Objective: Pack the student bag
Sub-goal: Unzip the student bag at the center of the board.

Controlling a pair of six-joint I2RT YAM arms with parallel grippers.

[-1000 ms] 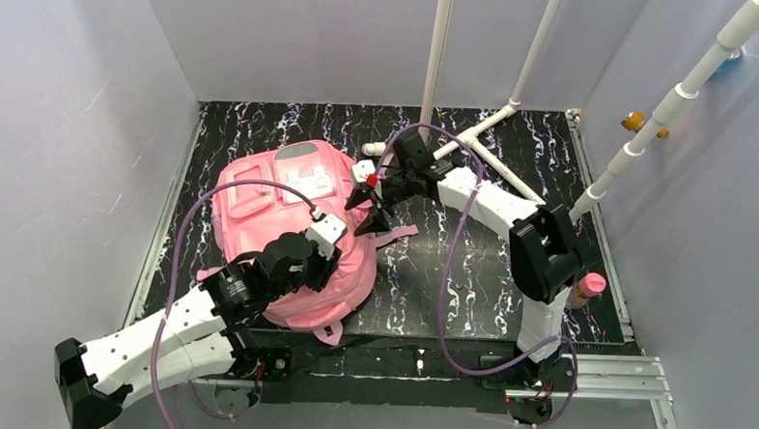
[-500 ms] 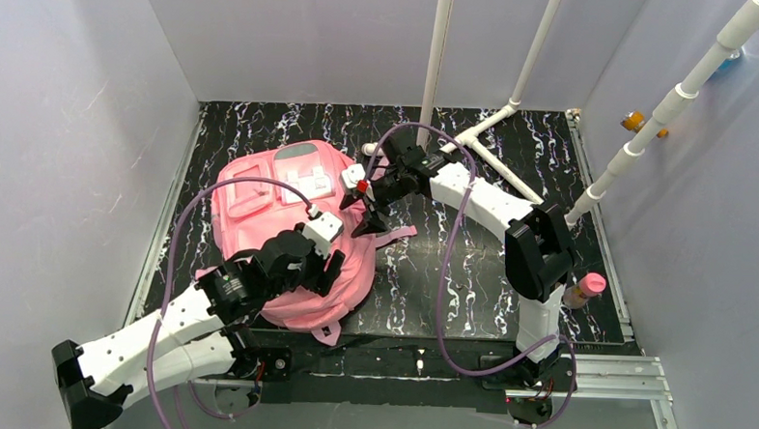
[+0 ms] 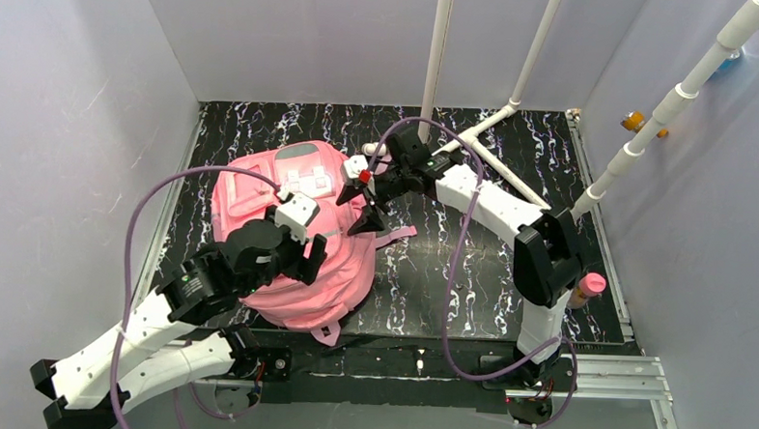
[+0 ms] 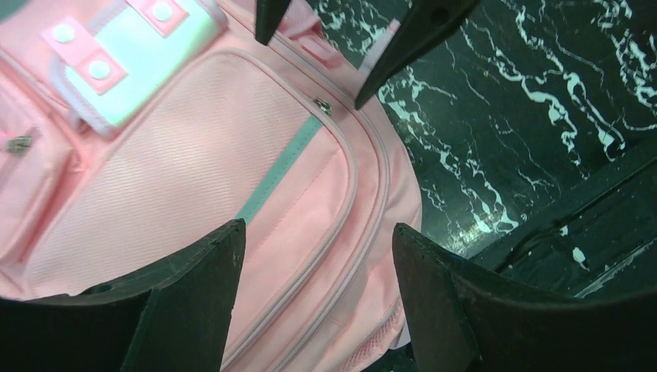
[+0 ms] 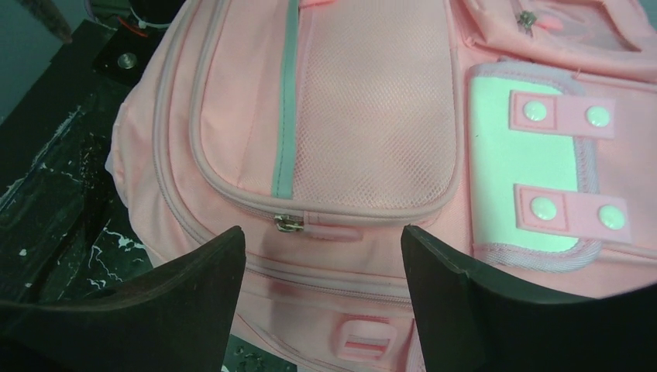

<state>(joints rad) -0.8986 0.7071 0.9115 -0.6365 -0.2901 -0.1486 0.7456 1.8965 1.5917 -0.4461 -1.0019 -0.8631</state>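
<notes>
The student bag (image 3: 349, 266), a soft pink backpack, lies flat on the black marbled table (image 3: 470, 267), left of centre, with its front face up. Its mesh front pocket (image 5: 372, 116) carries a grey strip (image 5: 285, 116) running down it. A metal zip pull (image 5: 288, 223) sits at the pocket's seam, at the end of that strip. Beside the pocket is a pale green flap (image 5: 496, 170) crossed by two pink snap tabs.

The left gripper (image 4: 318, 232) hangs over the near half of the bag. Its jaws are spread wide with only pink fabric showing between them, and nothing is held. The right gripper (image 5: 321, 232) is poised over the bag's right edge, pointing mostly sideways. Its jaws are also well apart and empty. From the left wrist, one of its pointed fingertips (image 4: 364, 97) lies just beside the zip pull; whether it touches the bag cannot be told.

A white pipe frame (image 3: 495, 133) stands at the back of the table. Near the right arm's elbow is what may be a small pink-capped bottle (image 3: 585, 286).
</notes>
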